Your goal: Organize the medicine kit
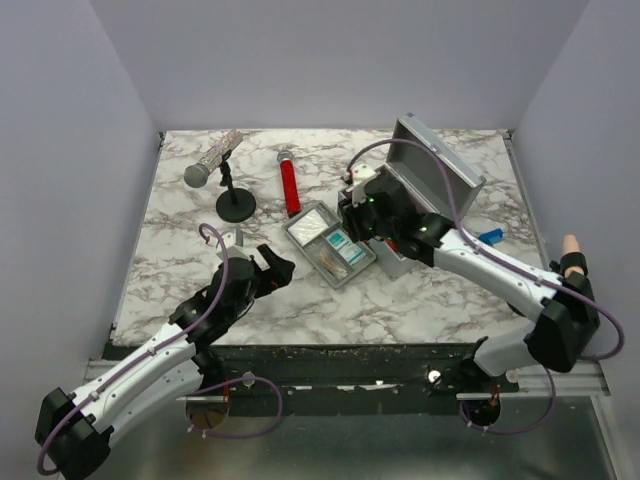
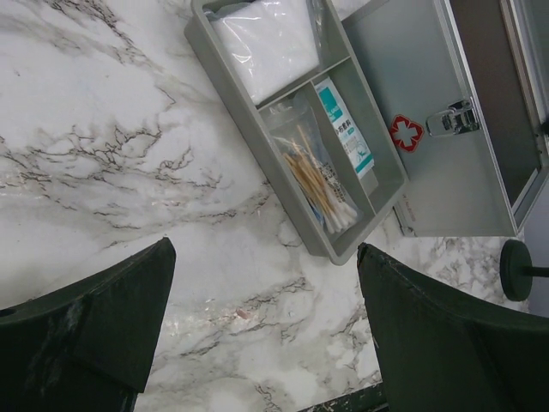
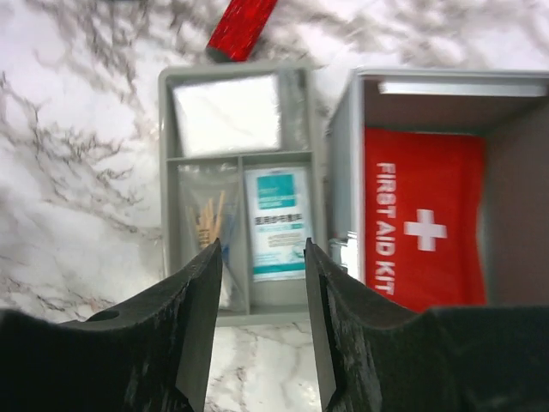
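The medicine kit (image 1: 445,165) is a grey metal box standing open at the back right, lid up. In the right wrist view the box (image 3: 343,163) holds a flat red first aid pouch (image 3: 420,227). Its grey divided tray (image 1: 303,241) lies on the table left of the box, with a white packet (image 3: 227,114), a bag of cotton swabs (image 3: 208,227) and a teal-white sachet (image 3: 276,221). My right gripper (image 1: 353,218) is open and empty above the tray's edge next to the box (image 3: 263,266). My left gripper (image 1: 272,270) is open and empty over bare marble, short of the tray (image 2: 262,283).
A red tube (image 1: 289,186) lies behind the tray. A microphone-like object (image 1: 212,161) sits on a black stand with a round base (image 1: 236,206) at the back left. A small blue item (image 1: 490,237) lies right of the box. The box front shows a red cross mark (image 2: 406,133).
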`<state>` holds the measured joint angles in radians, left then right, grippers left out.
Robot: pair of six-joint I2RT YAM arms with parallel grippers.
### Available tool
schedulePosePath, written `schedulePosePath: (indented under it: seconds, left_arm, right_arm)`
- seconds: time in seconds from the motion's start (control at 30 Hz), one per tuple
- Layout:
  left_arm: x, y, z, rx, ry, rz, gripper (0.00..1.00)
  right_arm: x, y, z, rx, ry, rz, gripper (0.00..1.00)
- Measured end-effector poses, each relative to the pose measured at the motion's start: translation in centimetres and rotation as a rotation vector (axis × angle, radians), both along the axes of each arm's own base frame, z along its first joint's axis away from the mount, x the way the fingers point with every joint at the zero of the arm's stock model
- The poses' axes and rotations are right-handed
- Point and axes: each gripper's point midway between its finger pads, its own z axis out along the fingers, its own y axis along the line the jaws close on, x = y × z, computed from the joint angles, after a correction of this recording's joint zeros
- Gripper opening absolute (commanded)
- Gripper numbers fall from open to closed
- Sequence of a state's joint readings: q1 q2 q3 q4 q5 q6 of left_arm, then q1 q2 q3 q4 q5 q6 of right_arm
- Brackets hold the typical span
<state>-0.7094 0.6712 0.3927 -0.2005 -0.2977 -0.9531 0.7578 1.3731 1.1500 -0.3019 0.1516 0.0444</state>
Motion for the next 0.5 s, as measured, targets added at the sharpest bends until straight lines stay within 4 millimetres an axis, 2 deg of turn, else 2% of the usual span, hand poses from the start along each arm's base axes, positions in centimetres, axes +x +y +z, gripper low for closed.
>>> schedulePosePath:
  seconds: [0.1,0.23,0.33,0.5]
  left_arm:
    - [-0.1,0.4,0.5,-0.002,-0.012,0.013,0.98]
    - [-0.3,0.8,0.6,0.006,-0.012,0.023,0.98]
    - [-0.5,1.1,0.2,0.021,0.002,0.026,0.98]
    - [-0.5,1.1,-0.3,0.036,0.014,0.025,0.98]
  right_arm:
    - [-0.2,2.7,-4.7,-0.071,0.087,0.047,0.48]
    - [0.3,3.9,-10.0,-0.158,0.188,0.048,0.45]
    - [1.5,4.6,-11.8,-0.194,0.211,0.028,0.45]
    - [3.1,5.6,-13.2,-0.224,0.212,0.008,0.46]
